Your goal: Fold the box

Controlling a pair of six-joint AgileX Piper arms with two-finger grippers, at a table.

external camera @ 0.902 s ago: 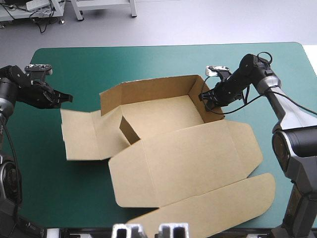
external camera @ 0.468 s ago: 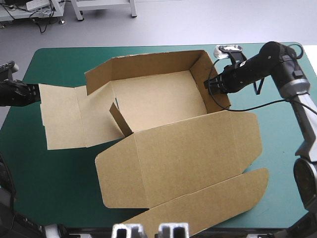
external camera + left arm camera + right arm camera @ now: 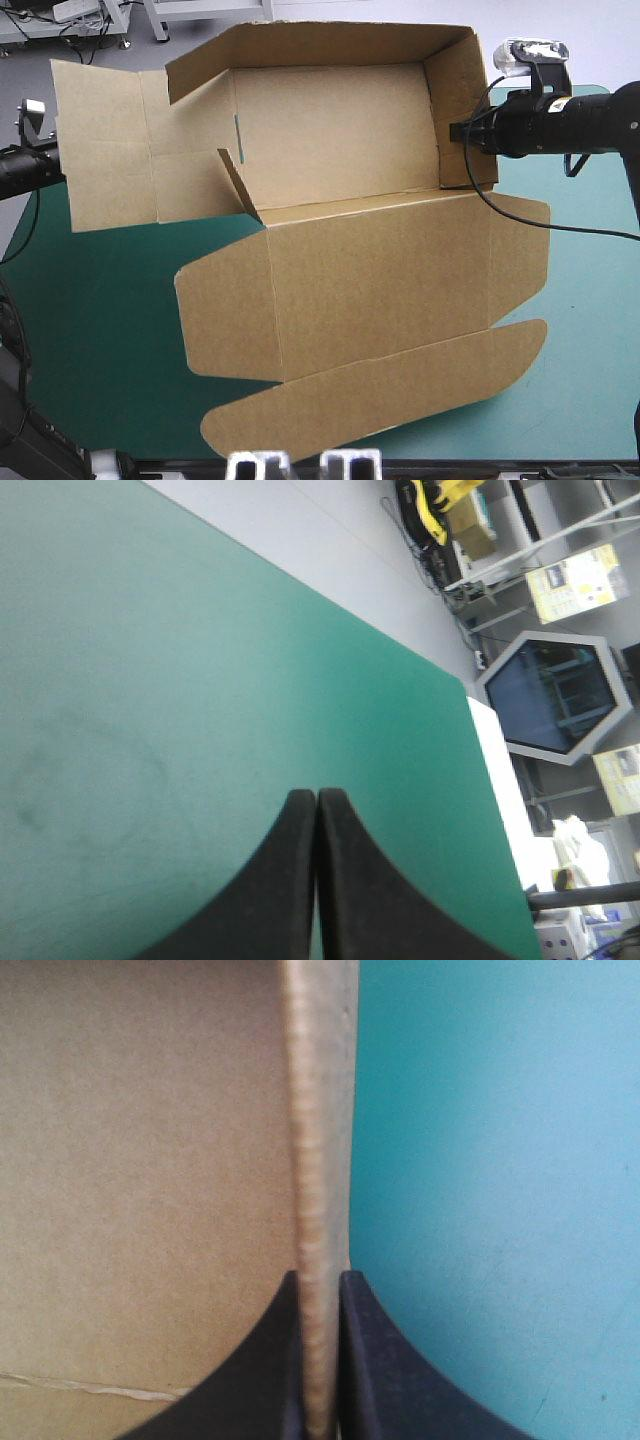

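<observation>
Edgewise, box (image 3: 330,150) wall in right gripper (image 3: 320,1280)

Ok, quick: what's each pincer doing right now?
Left pincer: closed, holding nothing.
Right pincer: closed on a side wall of the box.

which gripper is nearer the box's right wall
Right. The right gripper is shut on the right wall of the box, board between its fingers. The left gripper, shut on nothing, is off by the opposite flap.
</observation>
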